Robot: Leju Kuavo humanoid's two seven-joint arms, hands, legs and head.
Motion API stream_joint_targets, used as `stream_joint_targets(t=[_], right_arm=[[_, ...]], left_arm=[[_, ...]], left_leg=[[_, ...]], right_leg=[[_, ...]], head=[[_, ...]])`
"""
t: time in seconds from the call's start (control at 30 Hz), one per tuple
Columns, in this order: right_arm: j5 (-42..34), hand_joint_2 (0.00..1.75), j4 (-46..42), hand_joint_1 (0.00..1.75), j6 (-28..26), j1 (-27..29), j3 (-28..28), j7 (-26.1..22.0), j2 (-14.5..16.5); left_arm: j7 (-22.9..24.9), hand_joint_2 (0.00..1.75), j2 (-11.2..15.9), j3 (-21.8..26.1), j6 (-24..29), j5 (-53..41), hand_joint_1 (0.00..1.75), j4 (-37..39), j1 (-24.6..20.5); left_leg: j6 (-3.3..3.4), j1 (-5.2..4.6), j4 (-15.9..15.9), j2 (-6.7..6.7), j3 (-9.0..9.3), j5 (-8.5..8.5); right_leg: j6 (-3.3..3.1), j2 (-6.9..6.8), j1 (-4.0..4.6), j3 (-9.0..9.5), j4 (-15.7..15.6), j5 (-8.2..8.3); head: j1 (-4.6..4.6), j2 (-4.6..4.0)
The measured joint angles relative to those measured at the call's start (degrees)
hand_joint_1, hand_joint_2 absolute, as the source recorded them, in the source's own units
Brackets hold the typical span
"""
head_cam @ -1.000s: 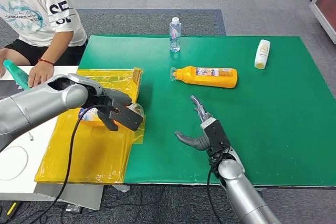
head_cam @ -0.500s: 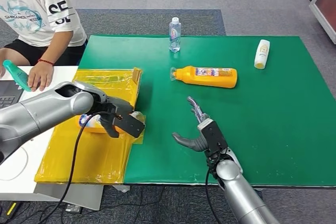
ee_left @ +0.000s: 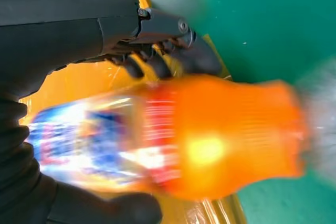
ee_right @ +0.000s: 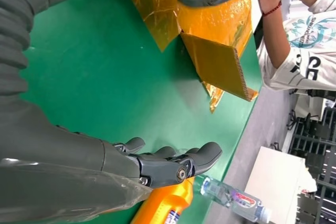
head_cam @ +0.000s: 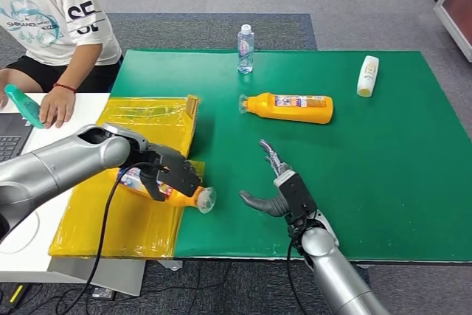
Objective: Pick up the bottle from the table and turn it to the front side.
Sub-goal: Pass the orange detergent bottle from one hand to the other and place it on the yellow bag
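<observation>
Lowered, the left hand [head_cam: 167,175] now opens and releases the orange bottle [head_cam: 184,197] onto the yellow wrap, its cap past the edge. Right hand [head_cam: 278,186] waits, fingers spread, holding nothing. Next: draw the open left hand away from the bottle.

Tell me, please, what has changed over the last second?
The left robot hand has lowered its orange bottle and opened, the cap end now over the mat's edge. The right robot hand drifted slightly leftward, still open. The other bottles stayed put.
</observation>
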Motion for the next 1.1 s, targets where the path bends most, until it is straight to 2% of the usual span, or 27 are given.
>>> stream_joint_targets(t=[0.57, 0.87, 0.9, 0.97, 1.03, 1.1], right_arm=[[-0.3, 1.75, 0.8, 0.00, -0.3, 3.1, -0.8, -0.3, -0.2], [-0.2, 1.75, 1.0, 0.00, -0.3, 4.1, -2.6, -0.5, -0.3], [-0.1, 1.75, 1.0, 0.00, -0.3, 4.2, -2.8, -0.5, -0.3], [0.0, 1.75, 1.0, 0.00, -0.5, 4.6, -3.4, -0.7, -0.3], [0.3, 1.75, 0.6, 0.00, -0.8, 5.5, -4.3, -0.8, -0.4], [0.8, 1.75, -0.4, 0.00, -1.2, 6.9, -5.4, -0.7, -0.6]], left_arm=[[-2.7, 1.75, 0.7, 0.6, 6.9, -2.3, 0.00, 0.7, 3.7], [-4.7, 1.75, 1.2, 3.8, 15.1, -7.1, 0.00, 0.7, 8.4], [-5.5, 1.75, 1.2, 4.7, 17.6, -8.2, 0.00, 0.6, 9.5], [-8.1, 1.75, 0.7, 8.2, 27.7, -11.8, 0.00, 0.1, 13.5], [-10.9, 1.75, -0.9, 14.7, 40.9, -17.4, 0.00, -1.9, 19.7], [-12.0, 1.75, -3.1, 21.9, 49.6, -24.0, 0.00, -5.4, 26.5]], left_leg=[[0.00, 0.00, 0.0, 0.00, 0.01, 0.00], [0.00, 0.00, 0.0, 0.00, 0.04, 0.00], [0.00, -0.01, 0.0, 0.01, 0.05, 0.00], [0.02, -0.03, 0.0, 0.02, 0.09, -0.02], [0.08, -0.05, 0.0, 0.02, 0.10, -0.07], [0.16, -0.06, 0.0, 0.00, 0.10, -0.16]], right_leg=[[0.00, 0.00, 0.00, 0.01, 0.0, 0.00], [0.00, 0.00, -0.01, 0.03, 0.0, 0.00], [0.00, 0.01, -0.01, 0.03, 0.0, 0.00], [0.01, 0.03, -0.05, 0.03, 0.0, -0.01], [0.09, 0.00, -0.09, 0.07, -0.1, -0.09], [0.16, -0.03, -0.10, 0.11, -0.1, -0.17]], head=[[0.00, 0.00], [0.00, 0.00], [0.01, 0.00], [-0.01, 0.00], [-0.01, 0.00], [0.02, 0.00]])
